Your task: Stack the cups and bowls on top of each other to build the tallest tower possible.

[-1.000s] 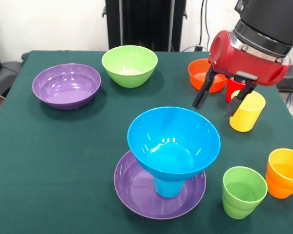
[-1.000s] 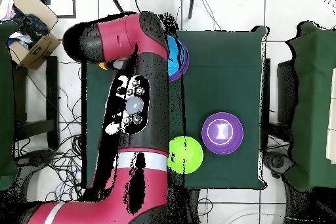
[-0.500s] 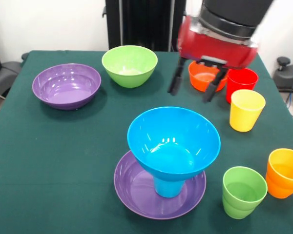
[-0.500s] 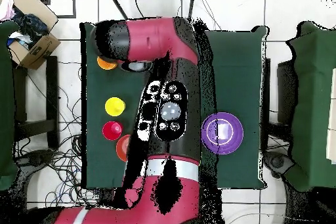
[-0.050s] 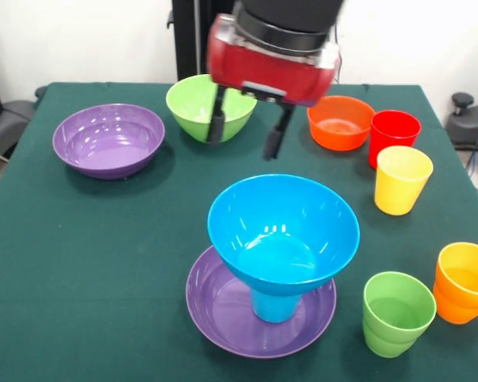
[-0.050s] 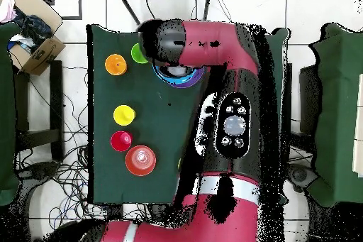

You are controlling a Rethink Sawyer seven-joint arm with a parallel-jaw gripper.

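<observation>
**Open gripper hanging above the green cloth, behind the tower**

Green cloth covers the table [image 5: 80,263], and the red and black arm [image 5: 275,40] comes down over its far middle. The gripper [image 5: 244,134] hangs in the air with its two dark fingers [image 5: 217,126] pointing downward and spread apart, holding nothing. It sits in front of the light green bowl [image 5: 199,99] and behind the tower [image 5: 275,263].

That tower is a wide purple bowl [image 5: 223,306] with a blue cup [image 5: 272,305] standing in it and a deep blue bowl [image 5: 283,231] resting on the cup.

A second purple bowl [image 5: 107,139] lies at the far left. At the right stand the orange bowl [image 5: 340,122], red cup [image 5: 393,135], yellow cup [image 5: 401,179], orange cup [image 5: 464,281] and green cup [image 5: 397,312].

From overhead, the arm's long body [image 6: 227,111] crosses much of the table, its end over the tower.
</observation>
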